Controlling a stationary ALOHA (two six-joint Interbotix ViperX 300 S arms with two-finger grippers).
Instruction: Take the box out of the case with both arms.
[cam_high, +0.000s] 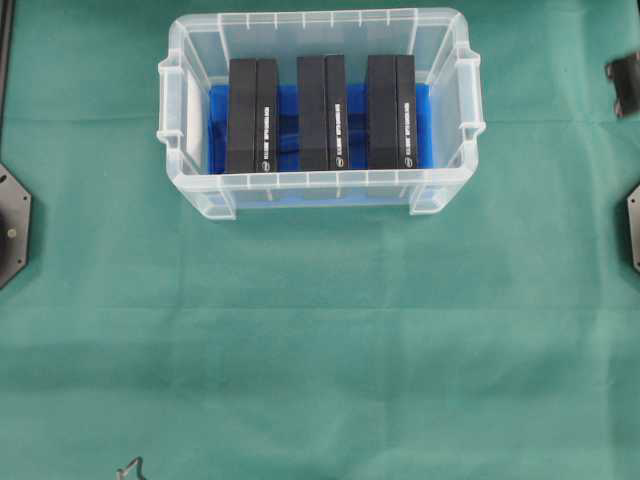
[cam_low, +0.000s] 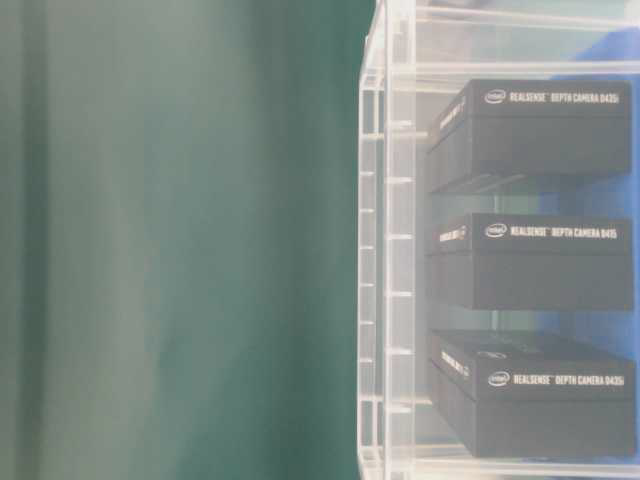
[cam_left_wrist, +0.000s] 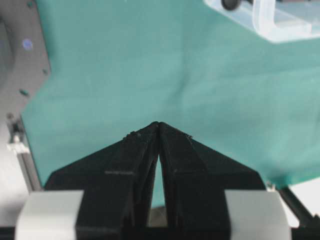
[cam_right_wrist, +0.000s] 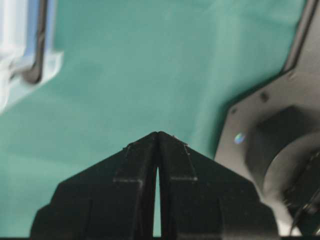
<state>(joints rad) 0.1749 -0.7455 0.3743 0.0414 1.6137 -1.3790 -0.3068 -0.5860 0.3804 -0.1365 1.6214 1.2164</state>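
The clear case (cam_high: 320, 180) stands at the back middle of the green cloth, with blue lining (cam_high: 287, 125) on its floor. Three black boxes stand side by side in it: left (cam_high: 251, 115), middle (cam_high: 322, 112), right (cam_high: 390, 110). The table-level view shows the case wall (cam_low: 390, 250) and the boxes stacked in the picture (cam_low: 540, 260). My left gripper (cam_left_wrist: 158, 123) is shut and empty over bare cloth, with a case corner (cam_left_wrist: 280, 25) far ahead at the right. My right gripper (cam_right_wrist: 157, 133) is shut and empty, with the case (cam_right_wrist: 20, 55) at the far left. Neither gripper shows in the overhead view.
Black arm base plates sit at the left edge (cam_high: 12, 225) and the right edge (cam_high: 632, 225) of the cloth. A black bracket (cam_high: 625, 82) is at the upper right. The right wrist view shows a base plate (cam_right_wrist: 275, 135) close at its right.
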